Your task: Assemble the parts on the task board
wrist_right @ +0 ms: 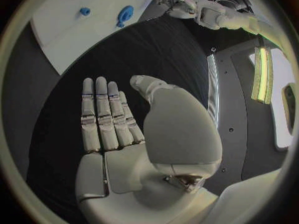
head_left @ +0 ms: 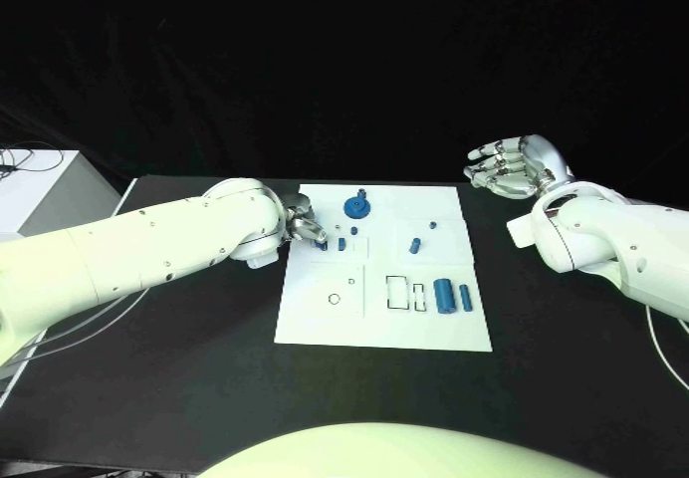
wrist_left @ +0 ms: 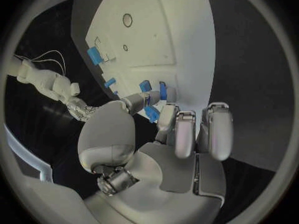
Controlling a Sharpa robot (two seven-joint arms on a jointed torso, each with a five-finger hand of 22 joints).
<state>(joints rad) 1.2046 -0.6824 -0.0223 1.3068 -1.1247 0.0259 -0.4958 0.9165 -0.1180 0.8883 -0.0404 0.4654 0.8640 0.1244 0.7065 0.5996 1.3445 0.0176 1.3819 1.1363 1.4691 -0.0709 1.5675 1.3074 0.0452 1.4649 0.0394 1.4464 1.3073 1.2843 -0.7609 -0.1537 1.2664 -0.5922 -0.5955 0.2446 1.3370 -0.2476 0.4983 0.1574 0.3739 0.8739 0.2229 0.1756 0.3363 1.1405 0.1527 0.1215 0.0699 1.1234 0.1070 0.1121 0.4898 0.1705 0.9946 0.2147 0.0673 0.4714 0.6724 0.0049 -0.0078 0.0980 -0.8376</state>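
The white task board (head_left: pixel 376 319) lies mid-table. On it are a blue gear-like part (head_left: pixel 356 207), small blue parts (head_left: pixel 415 244) near the middle, and two blue cylinders (head_left: pixel 445 296) towards its right side. My left hand (head_left: pixel 306 227) reaches over the board's left edge. In the left wrist view its thumb and a finger (wrist_left: pixel 168 115) pinch a small blue part (wrist_left: pixel 152 113) just above the board (wrist_left: pixel 168 35). My right hand (head_left: pixel 510 167) is raised beyond the board's far right corner. In the right wrist view that hand (wrist_right: pixel 124 129) holds nothing, with its fingers straight.
A white box (head_left: pixel 36 184) with cables stands past the table's far left corner. Outlined slots (head_left: pixel 395 291) and a small round hole (head_left: pixel 335 298) mark the board's near half. Bare black table (head_left: pixel 172 378) surrounds the board.
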